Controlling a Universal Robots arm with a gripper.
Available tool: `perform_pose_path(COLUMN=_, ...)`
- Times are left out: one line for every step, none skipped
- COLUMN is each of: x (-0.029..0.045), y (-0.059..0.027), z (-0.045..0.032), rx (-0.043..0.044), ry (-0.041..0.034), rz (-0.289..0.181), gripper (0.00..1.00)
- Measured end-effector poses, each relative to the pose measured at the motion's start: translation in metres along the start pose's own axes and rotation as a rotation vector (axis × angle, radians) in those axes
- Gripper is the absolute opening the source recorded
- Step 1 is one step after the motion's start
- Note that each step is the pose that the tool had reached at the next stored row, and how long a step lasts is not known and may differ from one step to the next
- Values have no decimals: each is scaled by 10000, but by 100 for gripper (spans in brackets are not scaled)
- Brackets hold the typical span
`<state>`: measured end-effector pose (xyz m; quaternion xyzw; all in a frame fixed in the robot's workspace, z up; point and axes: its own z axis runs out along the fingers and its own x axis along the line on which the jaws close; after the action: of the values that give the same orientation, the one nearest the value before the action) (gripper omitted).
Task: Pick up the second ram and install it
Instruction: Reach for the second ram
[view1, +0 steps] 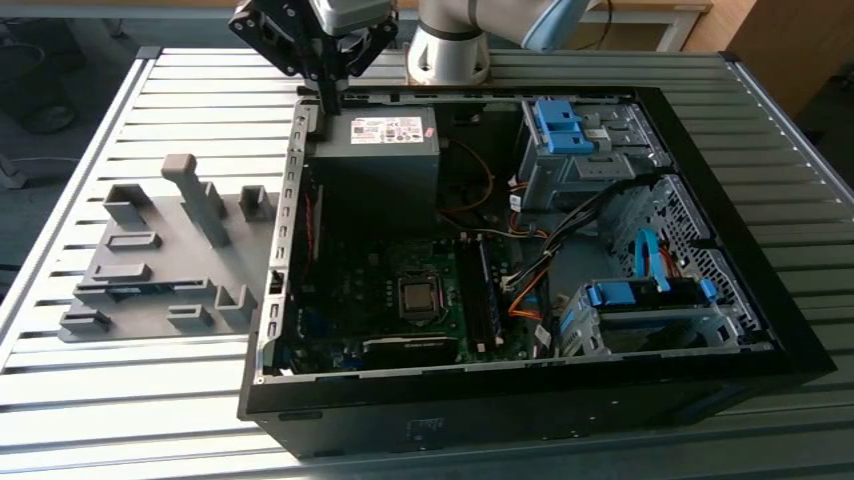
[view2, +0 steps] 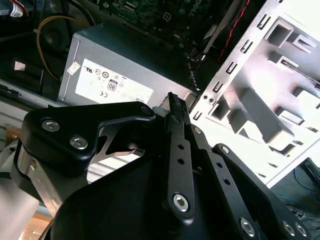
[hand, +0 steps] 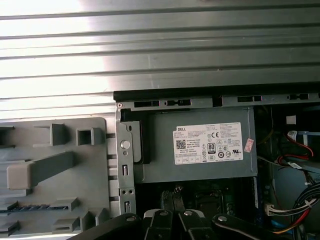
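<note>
Gripper (view1: 330, 97) (view2: 175, 102): black two-finger unit. The fingers are drawn together into one narrow point with nothing between them.
- Pose: carried high on the wrist with the fingers pointing down and the linkage splayed above them in a V.
- Position: over the far edge of the computer case (view1: 747, 330), at the corner where the case's side wall meets the power supply (view1: 378, 150) (hand: 200, 145). The tip hangs above the wall and touches nothing.
- In the second wrist view the ribbed inner face of one finger stands in front of the power supply's labelled side (view2: 115, 70).

Arm: the pale base column (view1: 447, 50) is mounted on the table behind the case. An upper link with a blue joint cover (view1: 554, 20) runs across above it.

Second ram (view1: 144, 290) (hand: 32, 206): thin blue-green stick.
- It lies lengthwise in a low slot of the grey holder tray (view1: 154, 245) (hand: 80, 195).
- It is outside the case, on the exterior view's left and on the tray's near part.
- It is well apart from the gripper and not held.

Holder tray: flat grey plate with several raised blocks, among them one tall slanted post (view1: 198, 195). It sits just beside the case's side wall.

Computer case: black tower laid on its side with the panel off. Inside are:
- the motherboard (view1: 360, 290) with its processor socket (view1: 418, 296);
- drive cages with blue latches (view1: 561, 125);
- loose cable bundles.

Table (view1: 134, 420): ribbed metal slats that carry the case and tray.
</note>
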<state>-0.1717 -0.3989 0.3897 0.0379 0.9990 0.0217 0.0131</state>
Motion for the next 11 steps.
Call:
perform_pose_path(x=3, y=0, z=0, rx=0, ry=0, rz=0, gripper=11)
perform_pose_path(x=7, y=-1, z=0, rx=0, ry=0, rz=0, gripper=11)
perform_pose_path(x=11, y=-1, z=0, rx=0, ry=0, rz=0, gripper=11)
perform_pose_path(x=15, y=-1, z=0, rx=0, ry=0, rz=0, gripper=11)
perform_pose_path(x=20, y=-2, z=1, rx=0, ry=0, rz=0, gripper=11)
perform_pose_path(x=24, y=-2, z=1, rx=0, ry=0, rz=0, gripper=11)
perform_pose_path(x=28, y=-2, z=1, rx=0, ry=0, rz=0, gripper=11)
perform_pose_path(x=32, y=-2, z=2, rx=-1, ry=0, rz=0, gripper=11)
perform_pose_path(x=39, y=-3, z=2, rx=0, ry=0, rz=0, gripper=11)
perform_pose_path(x=46, y=-4, z=1, rx=0, ry=1, rz=-1, gripper=11)
perform_pose_path(x=54, y=-4, z=2, rx=0, ry=0, rz=-1, gripper=11)
